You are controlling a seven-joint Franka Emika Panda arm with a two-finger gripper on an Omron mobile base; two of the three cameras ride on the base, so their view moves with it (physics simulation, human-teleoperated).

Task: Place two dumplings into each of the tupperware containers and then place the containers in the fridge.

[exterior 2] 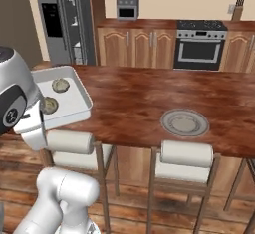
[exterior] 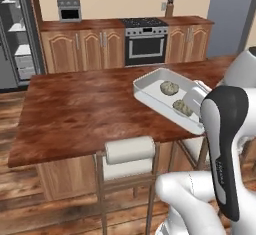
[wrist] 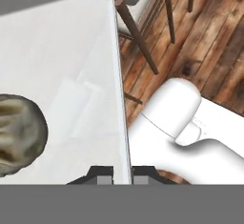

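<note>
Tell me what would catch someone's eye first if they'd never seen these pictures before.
Most striking is the white rectangular tray, held up above the near edge of the wooden island with two dumplings inside; the hand is shut on its wall. Next is the round grey plate lying alone on the island to the right. At the back left, the grey fridge stands open.

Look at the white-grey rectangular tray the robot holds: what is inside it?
Two dumplings lie in the white-grey tray, apart. The gripper pinches its wall, shut. The arm covers the tray's near corner, so that part cannot be checked.
</note>
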